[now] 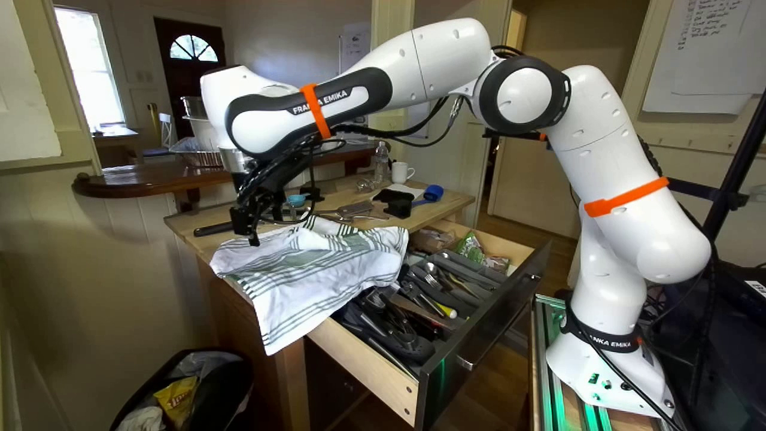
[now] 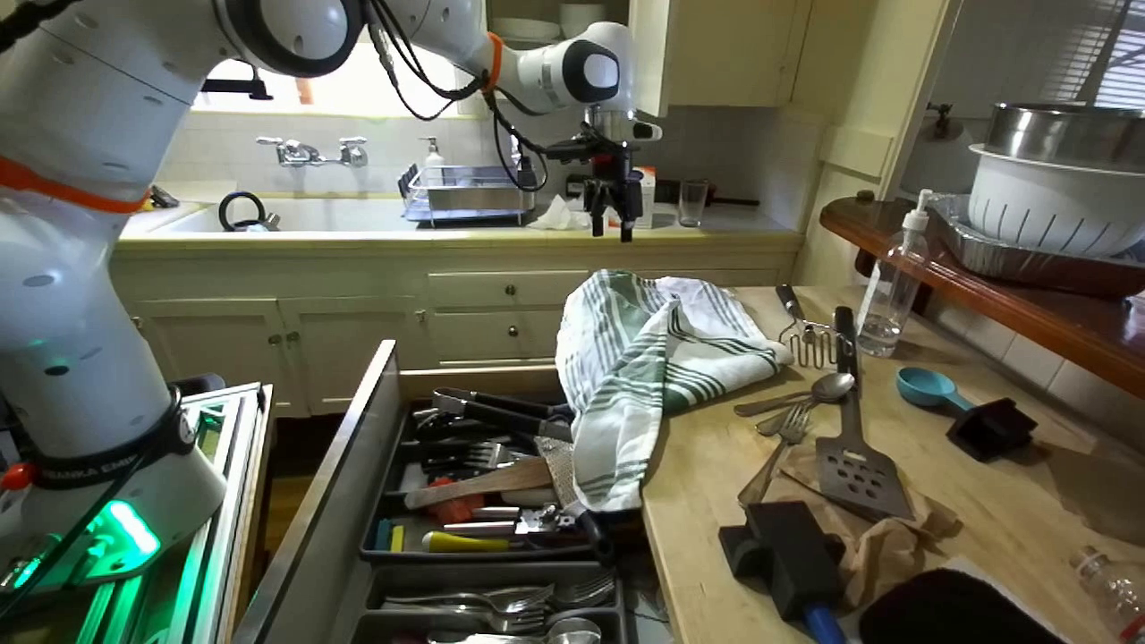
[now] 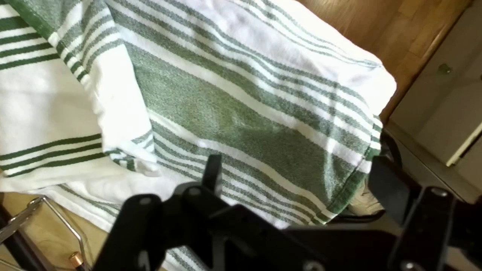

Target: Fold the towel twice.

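Wrist view, gripper (image 3: 296, 167) with jaws spread apart, striped towel (image 3: 233, 101) below, one edge seen between them

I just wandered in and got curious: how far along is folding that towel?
Done: perhaps a rough start; part of the towel lies turned over on itself, rumpled. In hand: nothing; the fingers stand apart, gripping no cloth. Left: probably both neat folds, as the towel is wrinkled, with one part hanging over the open drawer.

Kitchen (sink (image 2: 344, 215), dish rack (image 2: 474, 199))
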`<state>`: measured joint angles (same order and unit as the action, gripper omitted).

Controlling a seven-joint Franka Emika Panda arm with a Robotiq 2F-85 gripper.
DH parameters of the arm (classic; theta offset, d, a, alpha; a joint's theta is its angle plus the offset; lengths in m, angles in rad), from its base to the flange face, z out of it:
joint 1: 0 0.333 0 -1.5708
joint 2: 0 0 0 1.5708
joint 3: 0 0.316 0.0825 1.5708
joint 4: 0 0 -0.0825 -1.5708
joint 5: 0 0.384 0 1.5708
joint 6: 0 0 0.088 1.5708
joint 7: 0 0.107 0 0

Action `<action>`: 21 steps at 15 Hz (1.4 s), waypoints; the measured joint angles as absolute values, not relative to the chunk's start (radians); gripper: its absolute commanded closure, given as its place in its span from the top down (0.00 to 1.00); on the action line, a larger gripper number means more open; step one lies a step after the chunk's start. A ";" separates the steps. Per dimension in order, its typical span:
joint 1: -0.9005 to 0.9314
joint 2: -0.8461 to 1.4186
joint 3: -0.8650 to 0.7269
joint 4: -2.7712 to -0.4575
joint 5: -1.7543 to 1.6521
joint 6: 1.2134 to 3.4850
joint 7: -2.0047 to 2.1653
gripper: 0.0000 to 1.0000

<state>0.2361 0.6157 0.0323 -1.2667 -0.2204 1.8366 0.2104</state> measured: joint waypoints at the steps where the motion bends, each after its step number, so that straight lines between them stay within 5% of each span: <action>1: 0.256 0.649 0.029 -1.227 -0.230 1.828 0.232 1.00; 21: 0.350 0.889 -0.037 -1.004 -0.235 1.826 0.464 1.00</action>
<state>0.3501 0.8891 -0.0369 -1.0042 -0.2352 1.8257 0.4639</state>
